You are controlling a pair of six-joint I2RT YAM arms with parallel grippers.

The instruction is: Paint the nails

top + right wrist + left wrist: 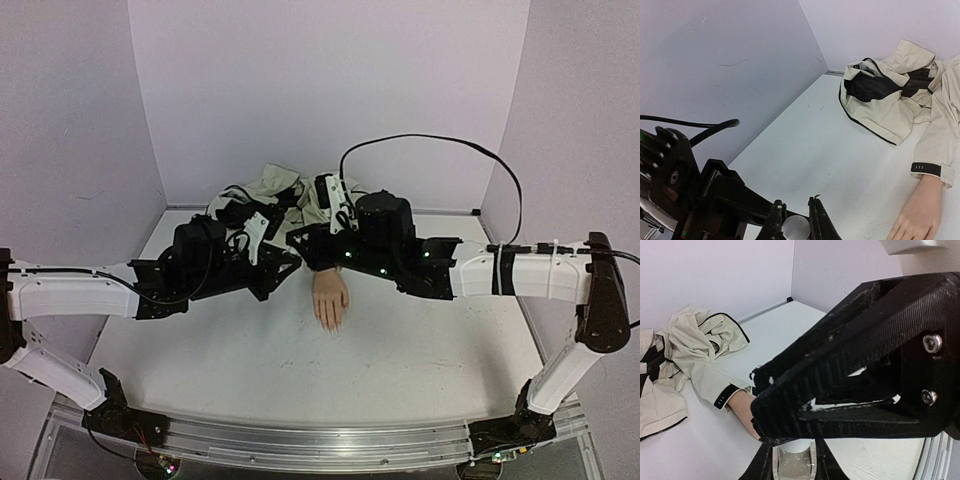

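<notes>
Both arms reach inward, level, meeting just behind the hand (330,295). The left gripper (793,456) has its jaws clamped on a bottle (796,469). The right gripper (796,220) pinches a white cap (795,229). The nails (330,322) lie at the hand's near end.

Soft, even light — faint shadows (wrist views blur up close).

One mannequin hand (330,298), one cream jacket (270,185) and one small bottle (794,465) show. Arms number two: left arm (70,295), right arm (530,272).
</notes>
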